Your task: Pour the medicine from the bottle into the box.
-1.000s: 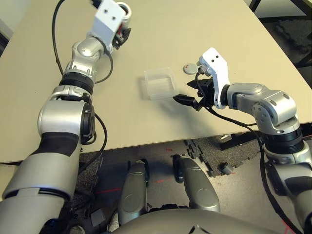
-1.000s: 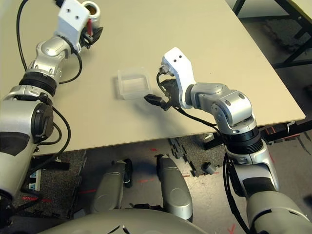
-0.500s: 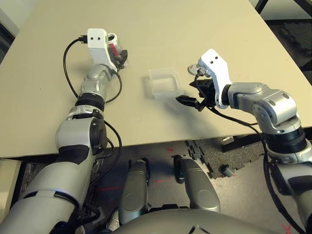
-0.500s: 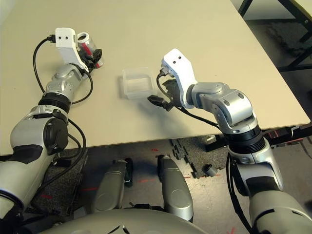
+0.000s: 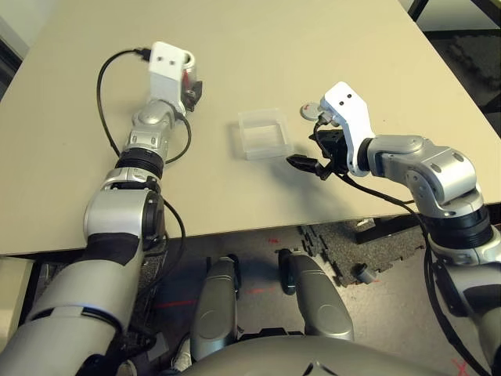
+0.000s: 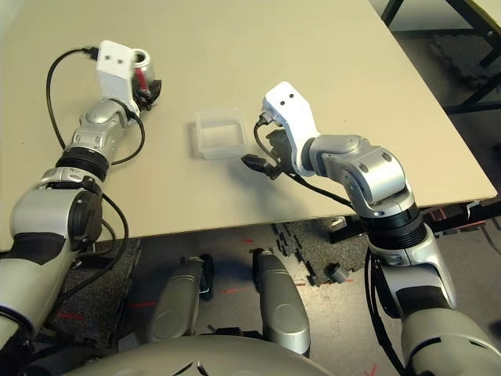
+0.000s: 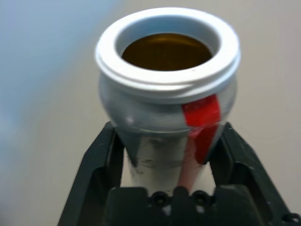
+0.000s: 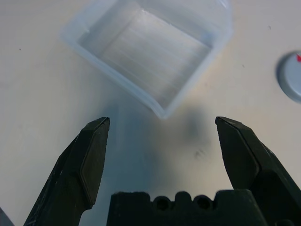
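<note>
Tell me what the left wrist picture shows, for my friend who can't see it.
The left gripper holds a silvery-grey bottle with a red label between its two black fingers. Its round mouth is open, brownish inside, above the beige table.

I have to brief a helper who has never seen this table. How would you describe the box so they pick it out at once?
On the tan table, look about midway between the two arms, just ahead of the open right gripper. There lies the box, a shallow square tray of clear plastic with rounded corners. The flat round grey cap beside it is opaque, and the bottle is held in the left gripper.
</note>
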Robot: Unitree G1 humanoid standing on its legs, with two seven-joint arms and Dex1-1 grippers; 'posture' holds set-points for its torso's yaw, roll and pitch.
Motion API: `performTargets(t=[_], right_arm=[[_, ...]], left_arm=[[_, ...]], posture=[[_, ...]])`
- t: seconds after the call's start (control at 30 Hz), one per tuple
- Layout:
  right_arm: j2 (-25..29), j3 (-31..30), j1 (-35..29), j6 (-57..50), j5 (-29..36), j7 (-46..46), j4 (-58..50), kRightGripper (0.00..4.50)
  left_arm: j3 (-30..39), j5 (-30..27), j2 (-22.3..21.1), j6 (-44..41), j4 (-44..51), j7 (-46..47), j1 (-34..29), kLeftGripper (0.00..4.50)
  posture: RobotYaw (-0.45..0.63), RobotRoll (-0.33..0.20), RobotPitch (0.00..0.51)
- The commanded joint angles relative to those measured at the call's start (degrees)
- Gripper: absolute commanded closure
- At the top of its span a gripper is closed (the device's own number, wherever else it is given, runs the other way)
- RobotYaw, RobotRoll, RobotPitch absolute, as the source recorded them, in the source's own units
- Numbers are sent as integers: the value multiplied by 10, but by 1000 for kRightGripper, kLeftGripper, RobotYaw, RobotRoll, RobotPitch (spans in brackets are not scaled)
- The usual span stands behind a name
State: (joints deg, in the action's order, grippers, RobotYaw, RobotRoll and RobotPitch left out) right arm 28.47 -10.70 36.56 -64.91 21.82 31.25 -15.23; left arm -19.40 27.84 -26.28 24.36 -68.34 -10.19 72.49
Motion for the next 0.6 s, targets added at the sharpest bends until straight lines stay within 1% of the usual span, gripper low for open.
performTargets(t=[0.03,0.13,0.17,0.2,0.27,0.37,0.5,0.57,0.6], right_arm=[[-8,-10,-5,11,-8,-3,14,0],[-19,-9,-3,24,-13,-6,25,0],[-24,-8,-2,28,-14,-7,28,0],[-28,-7,-1,32,-15,-9,31,0],[-34,-6,-1,36,-18,-10,33,0],[-41,-4,-3,40,-21,-12,35,0],[-44,-4,-3,42,-21,-11,38,0],[-44,-4,-3,43,-22,-10,38,0],[-44,-4,-2,43,-22,-10,40,0]], left_arm=[[-200,237,-17,159,43,112,72,1743],[-320,370,-31,222,58,218,100,1743],[-354,407,-35,230,57,251,105,1743],[-378,433,-37,234,51,276,109,1743],[-406,463,-35,233,36,320,119,1743],[-419,476,-3,214,3,347,137,1743],[-403,458,44,196,-21,331,143,1743],[-395,448,51,195,-29,321,142,1743],[-399,454,48,190,-30,329,141,1743]], posture=[[-51,0,156],[-54,0,152],[-58,0,152],[-61,0,152],[-62,0,152],[-60,0,155],[-51,0,158],[-49,0,159],[-45,0,160]])
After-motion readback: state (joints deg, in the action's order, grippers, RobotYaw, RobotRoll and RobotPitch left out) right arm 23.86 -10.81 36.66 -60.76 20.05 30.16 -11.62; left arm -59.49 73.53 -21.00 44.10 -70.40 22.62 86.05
